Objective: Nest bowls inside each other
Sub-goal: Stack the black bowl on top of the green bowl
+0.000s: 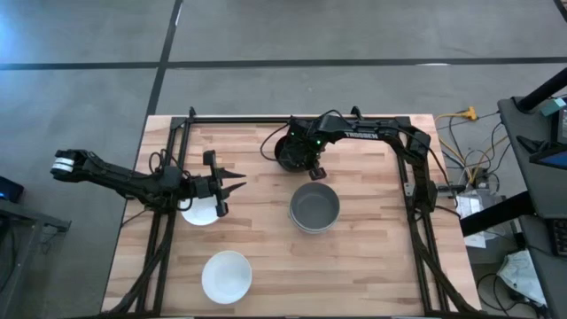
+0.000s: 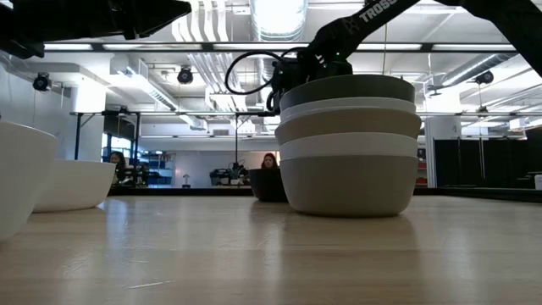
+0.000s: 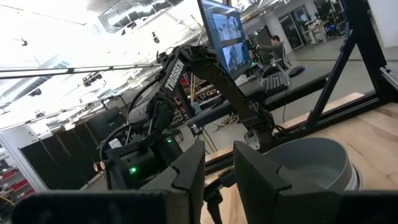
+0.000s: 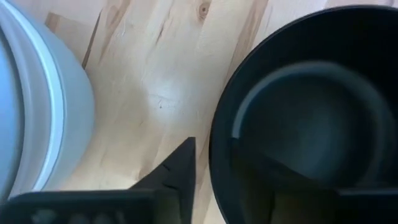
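Table: light wood butcher-block top point(image 1: 266, 239) with a black frame round the back and sides, grey floor all around it
Room: low view looks into a big workshop with ceiling lights, and a couple of people point(image 2: 269, 160) sitting way off in the back
Stack: nested bowls point(image 1: 314, 207) sit about mid-table; from the low view you can count grey and white layers, dark grey one on top
Black bowl: glossy black bowl point(image 1: 291, 151) sits further back, near the stack but not touching it
White bowls: one white bowl point(image 1: 227, 276) alone near the front edge, another white bowl point(image 1: 200, 211) partly tucked under the left arm
Right gripper: right gripper point(image 1: 315, 168) is down at the black bowl's rim, between that bowl and the stack; wrist cam shows one finger point(image 4: 177, 168) outside the rim and the other inside the bowl, so the jaws straddle the wall, can't tell if they're actually pinching it
Left gripper: left gripper point(image 1: 232, 184) hangs over the table's left side above that white bowl, fingers point(image 3: 186, 177) parted a little, nothing between them
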Controlling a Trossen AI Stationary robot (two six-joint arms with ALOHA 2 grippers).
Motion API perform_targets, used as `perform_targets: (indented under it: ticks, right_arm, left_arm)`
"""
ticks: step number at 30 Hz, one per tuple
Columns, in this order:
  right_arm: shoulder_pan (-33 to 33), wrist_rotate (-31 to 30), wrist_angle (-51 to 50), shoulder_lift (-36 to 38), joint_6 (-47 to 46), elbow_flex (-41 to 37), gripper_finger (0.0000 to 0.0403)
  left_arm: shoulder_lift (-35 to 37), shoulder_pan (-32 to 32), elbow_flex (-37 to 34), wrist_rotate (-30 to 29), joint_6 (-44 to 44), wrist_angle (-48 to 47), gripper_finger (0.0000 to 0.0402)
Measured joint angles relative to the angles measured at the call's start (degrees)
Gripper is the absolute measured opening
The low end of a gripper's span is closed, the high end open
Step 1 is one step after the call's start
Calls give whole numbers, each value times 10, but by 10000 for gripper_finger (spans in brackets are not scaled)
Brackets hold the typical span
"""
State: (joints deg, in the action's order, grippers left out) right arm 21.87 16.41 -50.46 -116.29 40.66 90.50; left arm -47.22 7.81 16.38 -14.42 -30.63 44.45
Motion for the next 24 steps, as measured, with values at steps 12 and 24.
perform_targets:
  ticks: [12,24]
  right_arm:
    - [-3,-23,15,0,-1,-14,81]
    - [-4,-31,-4,0,3,-3,10]
  left_arm:
    - [0,0,1,0,0,0,70]
    - [0,0,1,0,1,0,70]
